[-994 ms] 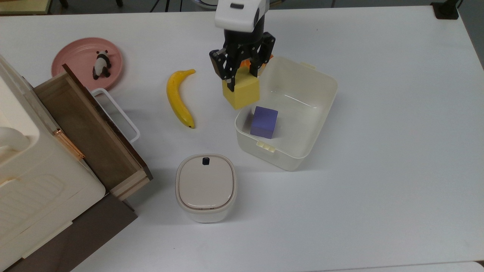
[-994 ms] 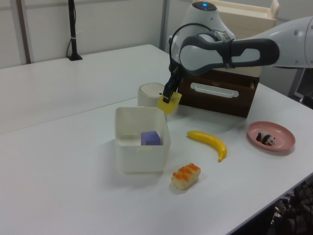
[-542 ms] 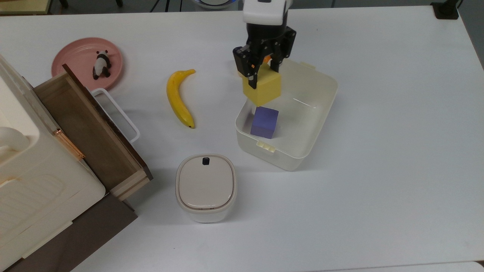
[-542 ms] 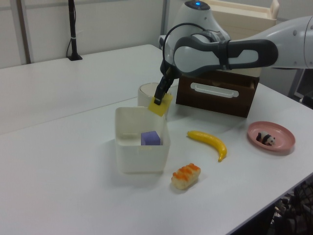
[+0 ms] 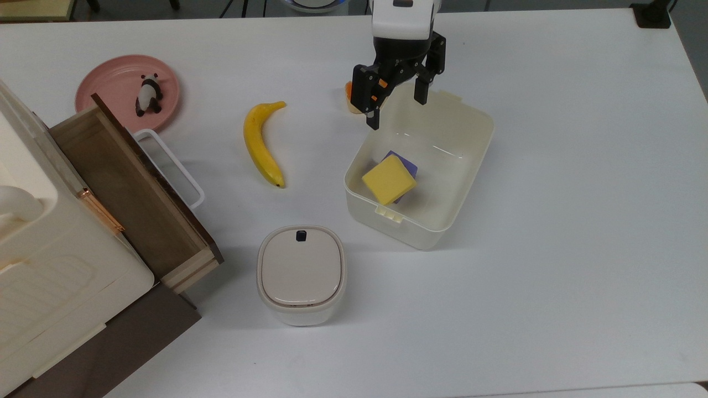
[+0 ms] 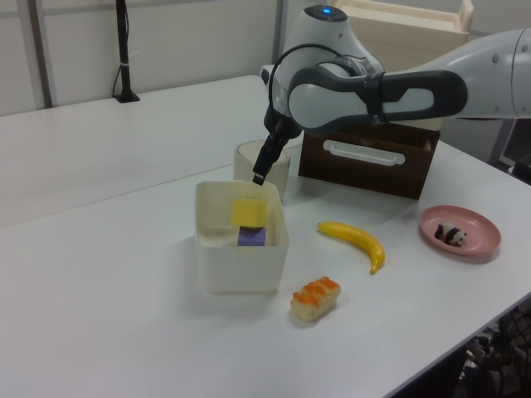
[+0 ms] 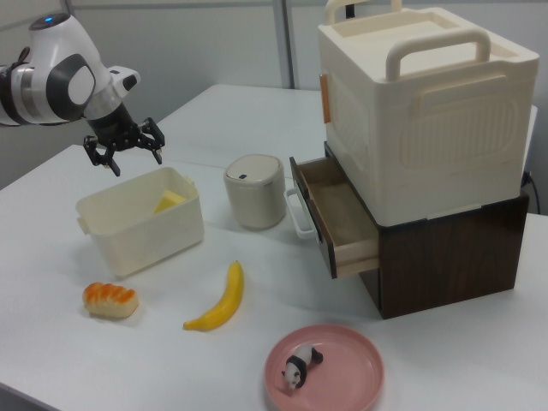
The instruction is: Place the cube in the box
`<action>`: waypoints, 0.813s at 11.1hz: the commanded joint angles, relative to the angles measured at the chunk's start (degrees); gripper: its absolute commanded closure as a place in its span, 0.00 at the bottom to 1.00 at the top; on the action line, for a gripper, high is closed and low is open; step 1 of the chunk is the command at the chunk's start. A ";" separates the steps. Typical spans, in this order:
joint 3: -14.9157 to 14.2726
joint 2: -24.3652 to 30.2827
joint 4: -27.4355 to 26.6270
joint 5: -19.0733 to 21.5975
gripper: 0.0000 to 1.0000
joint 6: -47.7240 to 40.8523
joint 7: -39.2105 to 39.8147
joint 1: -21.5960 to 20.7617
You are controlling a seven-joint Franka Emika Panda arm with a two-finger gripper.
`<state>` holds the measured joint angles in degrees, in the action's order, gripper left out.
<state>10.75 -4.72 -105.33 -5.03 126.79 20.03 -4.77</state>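
We've got the cream-white box [image 5: 459,193] with the yellow cube [image 5: 389,179] inside it, perched crooked on the purple cube [image 5: 408,161]. The gripper [image 5: 397,106] hangs above the box's rim, fingers spread wide and empty. Risk is probably minor: the cube could slide off its perch. No long axis; its top face tilts.

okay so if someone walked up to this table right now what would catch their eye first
Probably the yellow cube, lying tilted on top of a purple cube inside the white box mid-table. Just above the box's far rim in the top view hangs the robot's gripper, open and empty. Next would be the banana to the top view's left of the box and the open wooden drawer at that edge.
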 commanded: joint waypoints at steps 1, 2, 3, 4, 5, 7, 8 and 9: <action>-0.38 0.84 -0.05 0.64 0.00 -1.62 -1.12 -0.33; -0.38 1.46 0.38 0.55 0.00 -4.76 -5.48 -0.24; -0.38 1.55 2.21 -0.15 0.00 -8.02 -11.09 -0.06; -0.46 1.47 3.97 -0.24 0.00 -10.75 -14.54 0.55; -0.55 1.73 4.95 -0.15 0.00 -14.43 -15.97 1.42; -1.07 3.22 8.28 0.20 0.00 -24.53 -21.31 3.01; -1.51 3.31 9.34 0.29 0.00 -26.75 -25.52 3.62; -3.26 4.01 9.53 0.29 0.00 -27.38 -29.74 3.63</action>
<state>9.85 -2.32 -97.12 -5.09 103.29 -1.23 -1.34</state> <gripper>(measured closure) 0.000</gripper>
